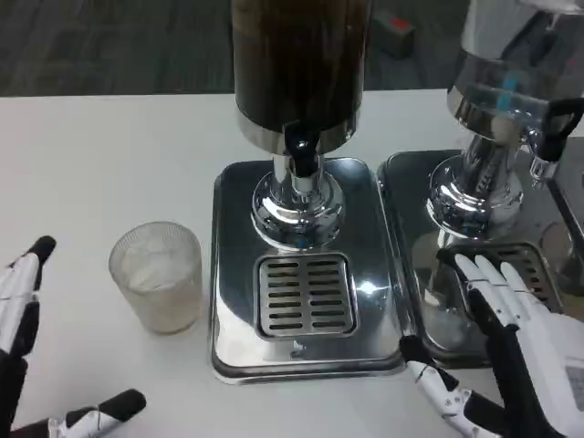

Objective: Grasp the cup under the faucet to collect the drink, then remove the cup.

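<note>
The cup (157, 276) stands upright on the white table (100, 155), just beside the left edge of the chrome drip tray (239, 274). It is a frosted, translucent tumbler with a pale fill inside; whether that fill is ice or liquid cannot be determined. The cup is not under the faucet (301, 146): the black spout of the dark-filled dispenser (301, 64) hangs above the slotted grate (305, 295), and the cup sits to the left of that grate, off the tray.

The left hand (23, 365) lies at the lower left corner of the view, fingers spread apart and holding nothing. One black-tipped finger points upward near the left border; another extends along the bottom edge toward the cup. The cup lies to the right of this hand and slightly farther from the robot, near but not touching.

The right hand (511, 356) rests over the front of the second tray (411, 182), below the clear dispenser (520, 64). Its fingers are extended, close together, and empty.

Judgement: the left hand is the nearer of the two, with open table between it and the cup. The cup's long axis is vertical, so a side grasp from the left suits. The subsequent transfer runs rightward onto the grate, beneath the spout.
</note>
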